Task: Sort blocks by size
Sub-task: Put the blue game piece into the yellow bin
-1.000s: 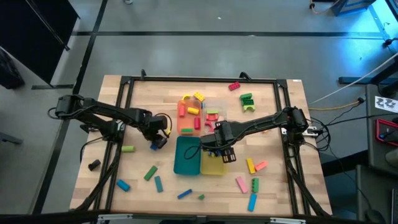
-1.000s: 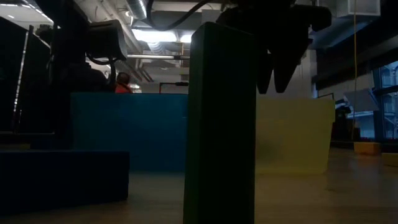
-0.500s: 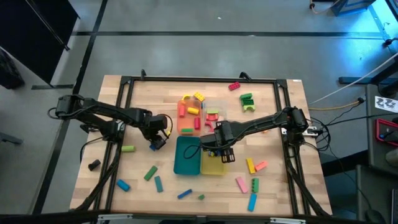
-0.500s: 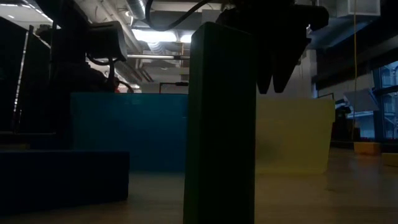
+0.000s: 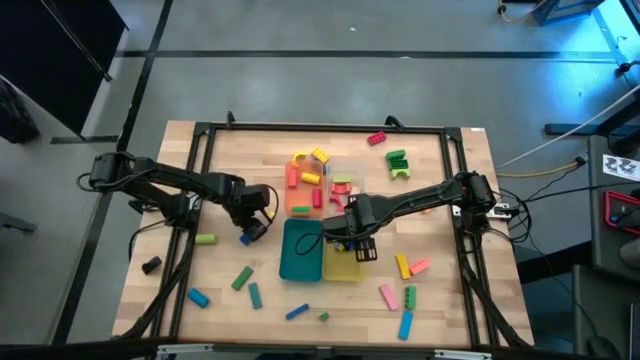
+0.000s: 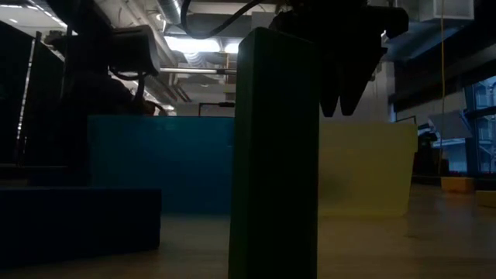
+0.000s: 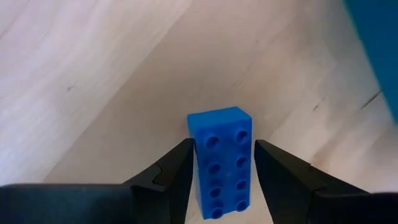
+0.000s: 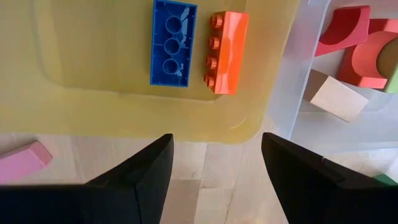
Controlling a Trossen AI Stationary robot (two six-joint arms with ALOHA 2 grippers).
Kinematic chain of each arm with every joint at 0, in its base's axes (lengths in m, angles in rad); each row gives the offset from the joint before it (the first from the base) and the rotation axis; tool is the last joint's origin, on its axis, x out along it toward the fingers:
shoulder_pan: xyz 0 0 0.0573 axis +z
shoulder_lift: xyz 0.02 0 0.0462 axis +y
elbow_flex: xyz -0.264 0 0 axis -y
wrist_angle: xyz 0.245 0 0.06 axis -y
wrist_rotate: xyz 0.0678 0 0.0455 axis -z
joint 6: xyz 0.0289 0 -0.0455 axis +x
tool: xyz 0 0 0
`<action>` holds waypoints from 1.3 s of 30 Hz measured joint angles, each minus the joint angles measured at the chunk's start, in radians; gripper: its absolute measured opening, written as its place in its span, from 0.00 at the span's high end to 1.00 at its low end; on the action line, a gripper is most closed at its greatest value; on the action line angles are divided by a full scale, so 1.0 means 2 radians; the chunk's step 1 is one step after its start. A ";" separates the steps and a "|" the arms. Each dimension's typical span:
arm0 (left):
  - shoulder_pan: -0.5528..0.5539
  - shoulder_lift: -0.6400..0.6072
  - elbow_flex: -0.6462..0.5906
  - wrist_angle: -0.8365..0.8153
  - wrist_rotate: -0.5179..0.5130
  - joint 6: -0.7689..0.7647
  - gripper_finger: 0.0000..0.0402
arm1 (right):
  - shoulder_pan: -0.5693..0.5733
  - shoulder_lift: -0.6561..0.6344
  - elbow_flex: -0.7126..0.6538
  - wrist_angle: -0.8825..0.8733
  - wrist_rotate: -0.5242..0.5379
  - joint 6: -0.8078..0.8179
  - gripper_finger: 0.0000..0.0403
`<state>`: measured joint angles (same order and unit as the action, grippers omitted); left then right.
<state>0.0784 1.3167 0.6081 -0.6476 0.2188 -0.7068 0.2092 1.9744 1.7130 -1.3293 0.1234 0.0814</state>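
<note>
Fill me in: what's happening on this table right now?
A two-armed robot is sorting toy blocks into trays. The left gripper grips a blue brick just left of the teal tray. The right gripper hangs open over the yellow tray, which holds a blue brick and an orange brick. Many blocks lie loose on the wooden table, unsorted.

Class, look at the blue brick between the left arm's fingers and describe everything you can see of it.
The blue brick is glossy plastic, a two-by-four block with eight round studs facing the camera. It sits between the left end effector's dark fingers, which flank its long sides. Pale wooden table lies behind it.
</note>
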 joint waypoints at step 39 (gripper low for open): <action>-0.122 0.021 0.002 0.081 -0.137 0.045 0.61 | 0.000 0.000 0.000 0.011 0.000 0.000 0.39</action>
<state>-0.1656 1.3590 0.6115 -0.4863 -0.0561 -0.6166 0.2092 1.9743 1.7130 -1.3071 0.1234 0.0814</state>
